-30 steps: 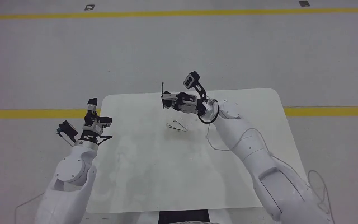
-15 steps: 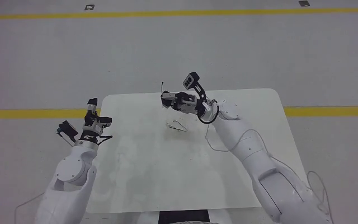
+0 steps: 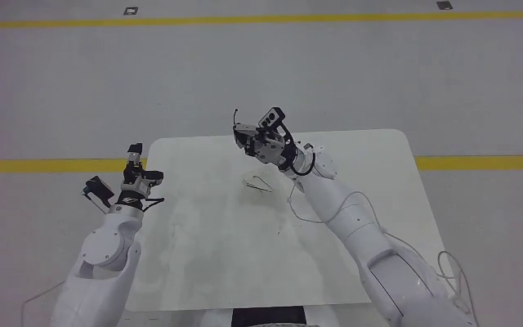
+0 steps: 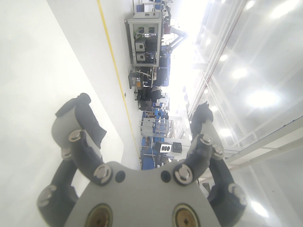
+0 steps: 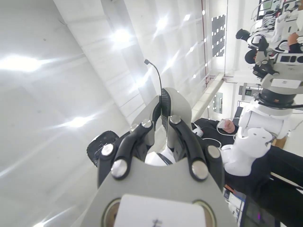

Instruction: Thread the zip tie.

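My right gripper (image 5: 161, 111), pressed together, pinches the zip tie (image 5: 158, 76) by one end above the far side of the table (image 3: 204, 245). My left gripper (image 4: 143, 103) is spread and empty. I judge the tie light, springy and slick, best held near its tip.

White table (image 3: 204, 262) is standing on a pale grey floor (image 3: 82, 73), yellow lines (image 3: 245, 18) running across the floor beyond it and level with it. Ceiling lights (image 4: 262, 98) are glaring hard overhead. A metal-framed cabinet (image 4: 144, 41) is standing past the yellow line, blue racks (image 4: 151, 125) crowding farther along.
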Robot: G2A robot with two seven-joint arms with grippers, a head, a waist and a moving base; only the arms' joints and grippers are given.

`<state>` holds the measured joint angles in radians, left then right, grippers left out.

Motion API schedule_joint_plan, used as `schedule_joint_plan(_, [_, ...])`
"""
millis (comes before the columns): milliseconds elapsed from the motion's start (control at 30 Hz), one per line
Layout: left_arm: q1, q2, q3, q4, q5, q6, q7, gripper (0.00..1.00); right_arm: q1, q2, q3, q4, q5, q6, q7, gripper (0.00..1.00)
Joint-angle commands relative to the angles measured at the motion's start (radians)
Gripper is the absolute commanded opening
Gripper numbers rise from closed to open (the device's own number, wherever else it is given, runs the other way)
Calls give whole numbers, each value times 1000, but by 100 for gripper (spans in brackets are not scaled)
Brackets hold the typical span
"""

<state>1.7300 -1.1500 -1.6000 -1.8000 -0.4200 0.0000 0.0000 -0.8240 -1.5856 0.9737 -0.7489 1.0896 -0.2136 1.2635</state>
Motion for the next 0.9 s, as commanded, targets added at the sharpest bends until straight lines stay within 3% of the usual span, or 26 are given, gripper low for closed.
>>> schedule_joint_plan(0, [0,0,0,0,0,0,0,100,0,0,1,1,1,-1,1,0])
schedule_joint_plan(267, [0,0,0,0,0,0,0,100,0,0,1,1,1,-1,1,0])
schedule_joint_plan(500, [0,0,0,0,0,0,0,100,-37,9,19,-90,-62,-2,-113,0])
schedule_joint_plan(733, [0,0,0,0,0,0,0,100,-38,21,25,-140,-257,-124,-262,0])
schedule_joint_plan(867, [0,0,0,0,0,0,0,100,-48,27,38,-190,-369,-126,-319,0])
